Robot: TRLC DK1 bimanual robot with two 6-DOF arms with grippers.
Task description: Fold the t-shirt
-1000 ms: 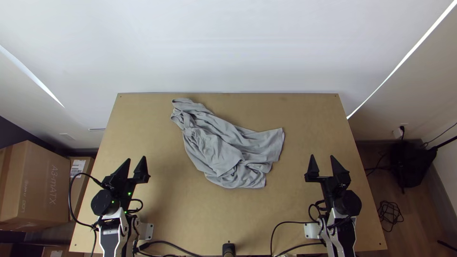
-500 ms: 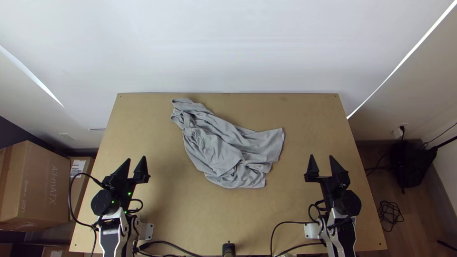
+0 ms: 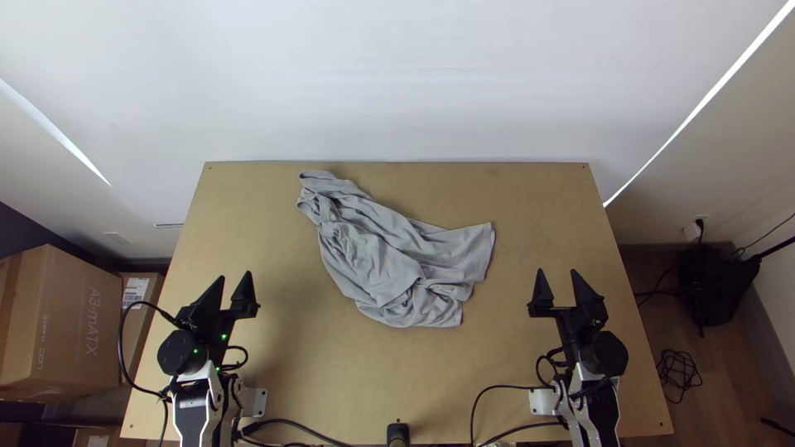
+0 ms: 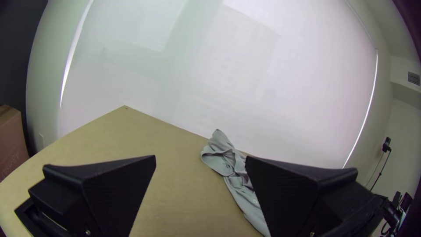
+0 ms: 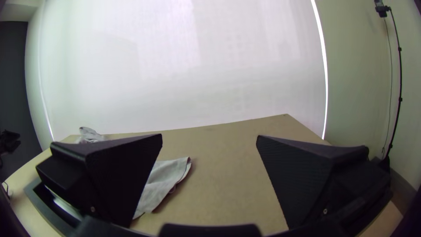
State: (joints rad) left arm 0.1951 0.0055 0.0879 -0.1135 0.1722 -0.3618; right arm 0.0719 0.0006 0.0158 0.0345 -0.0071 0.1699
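Observation:
A grey t-shirt [image 3: 389, 257] lies bunched and wrinkled around the table's middle, one end stretching toward the far left edge. My left gripper [image 3: 234, 277] stands open over the table's left side, apart from the cloth. On the right side, my right gripper [image 3: 556, 271] is also open, clear of the shirt. In the left wrist view, the shirt [image 4: 237, 175] is partly hidden behind one finger of the left gripper [image 4: 200, 159]. In the right wrist view, a flat part of the shirt [image 5: 162, 180] shows beside a finger of the right gripper [image 5: 209, 137].
The wooden table [image 3: 331, 381] has black cables [image 3: 306, 422] along its near edge, with a small black device [image 3: 398, 433] between the arm bases. Cardboard boxes [image 3: 62, 319] stand on the floor at the left, and a black bag [image 3: 716, 285] at the right.
Both grippers have shifted very slightly to the left in the top view. The t-shirt lies as before.

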